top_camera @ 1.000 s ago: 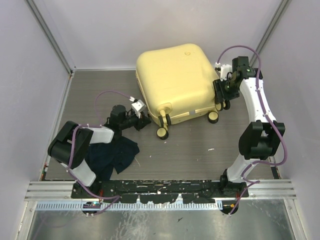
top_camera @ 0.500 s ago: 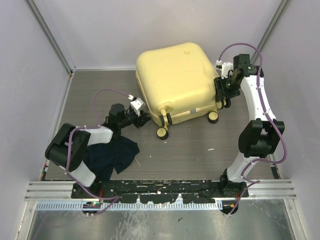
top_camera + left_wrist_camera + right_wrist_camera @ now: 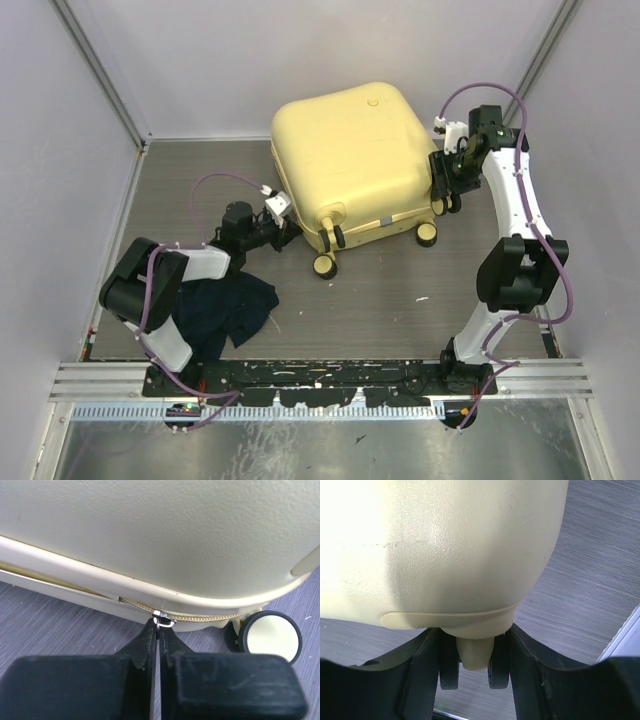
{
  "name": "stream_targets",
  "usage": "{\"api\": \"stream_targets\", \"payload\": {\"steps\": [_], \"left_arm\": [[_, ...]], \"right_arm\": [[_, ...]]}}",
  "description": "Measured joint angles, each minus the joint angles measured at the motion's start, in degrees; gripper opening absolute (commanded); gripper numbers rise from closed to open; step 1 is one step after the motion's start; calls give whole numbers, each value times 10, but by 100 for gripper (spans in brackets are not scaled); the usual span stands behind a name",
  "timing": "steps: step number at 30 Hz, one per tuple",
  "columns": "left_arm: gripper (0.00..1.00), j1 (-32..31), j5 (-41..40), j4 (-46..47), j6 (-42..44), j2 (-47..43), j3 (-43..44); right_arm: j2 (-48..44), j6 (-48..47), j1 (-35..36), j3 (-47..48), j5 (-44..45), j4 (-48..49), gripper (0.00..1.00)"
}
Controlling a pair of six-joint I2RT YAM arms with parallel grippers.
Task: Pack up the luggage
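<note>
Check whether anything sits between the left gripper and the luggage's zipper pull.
Nothing visible does. In the left wrist view the left gripper is shut, its tips right at the zipper pull on the luggage seam, with no object between. Whether it pinches the pull I cannot tell.

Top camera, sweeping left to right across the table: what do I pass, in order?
Dark cloth → left claw, pinching the zipper pull → suitcase → right claw.
</note>
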Motion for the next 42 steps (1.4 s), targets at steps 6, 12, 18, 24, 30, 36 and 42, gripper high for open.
{"api": "stream_targets", "payload": {"steps": [6,12,18,24,30,36,42], "left_arm": [[0,-3,15,3,0,-14,-19],[0,-30,-13,1,17,-57,-56],[0,-88,-70,1,36,-70,-69],[0,-147,-135,9,39,-71,-72],[0,-215,-251,37,27,-63,-74],[0,-285,-371,116,65,-10,-68],[0,-345,-494,215,148,72,-38]], "right_arm": [[5,4,0,0,0,0,1],[7,12,-1,0,0,1,1],[7,19,-1,0,0,3,1],[7,23,-1,0,0,4,0],[7,24,0,0,2,5,1],[7,24,4,-2,11,7,1],[7,23,11,-5,29,17,1]]}}
